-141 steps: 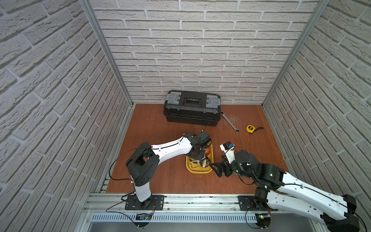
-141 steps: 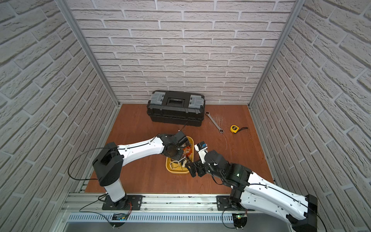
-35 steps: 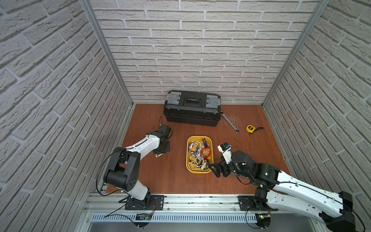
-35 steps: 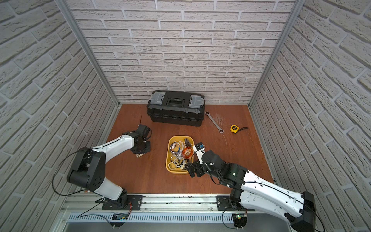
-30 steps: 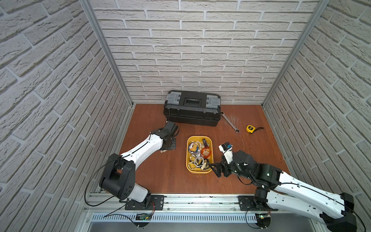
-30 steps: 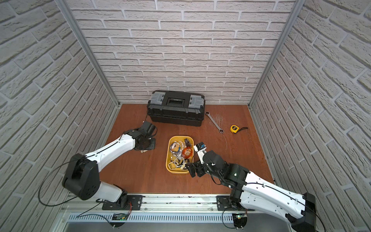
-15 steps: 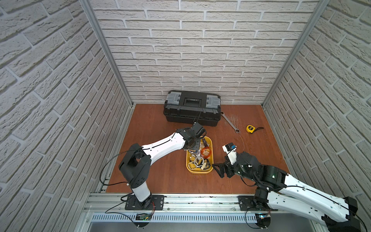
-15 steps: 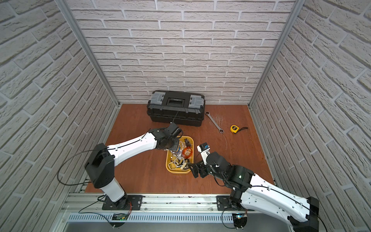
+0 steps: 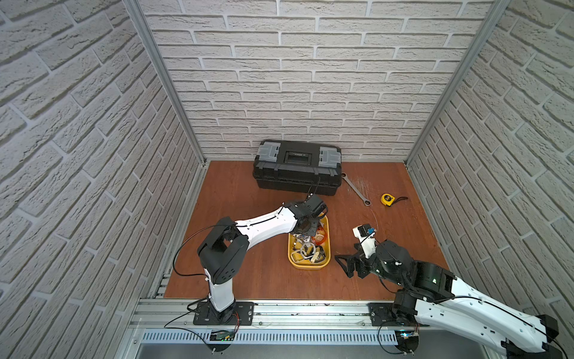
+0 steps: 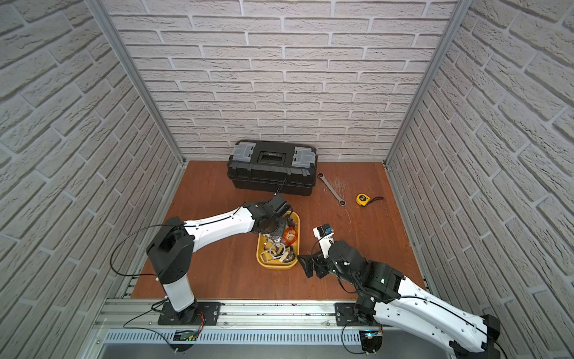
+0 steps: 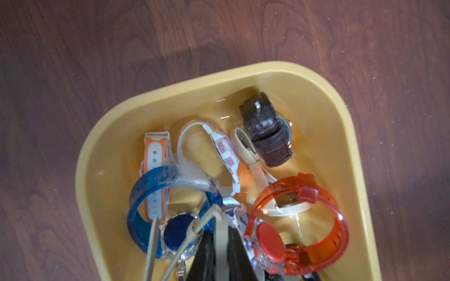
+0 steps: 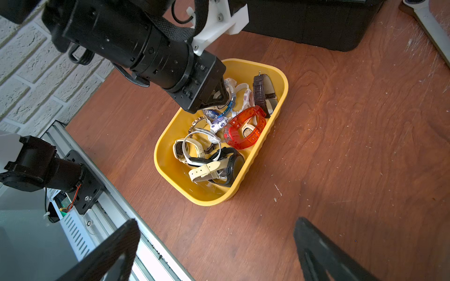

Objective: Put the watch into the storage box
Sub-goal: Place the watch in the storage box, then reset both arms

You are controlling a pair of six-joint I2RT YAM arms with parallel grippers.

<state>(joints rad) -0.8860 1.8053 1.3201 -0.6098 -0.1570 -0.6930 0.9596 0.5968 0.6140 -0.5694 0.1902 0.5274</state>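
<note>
Only the left wrist view shows the watch (image 11: 199, 222). Its beige strap is pinched between the closed black fingers of the left pincer (image 11: 220, 240), over the other watches (image 11: 292, 219) at the far end of the storage box (image 11: 219, 77). In both top views the left arm (image 9: 264, 223) hides it. The right pincer (image 12: 216, 222) gapes wide and empty, high over the surface (image 12: 341, 146) just beside the box's near corner.

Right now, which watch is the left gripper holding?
The watch with the thin beige strap, pinched in the left gripper; the blue watch and the red watch lie loose in the yellow tray.
</note>
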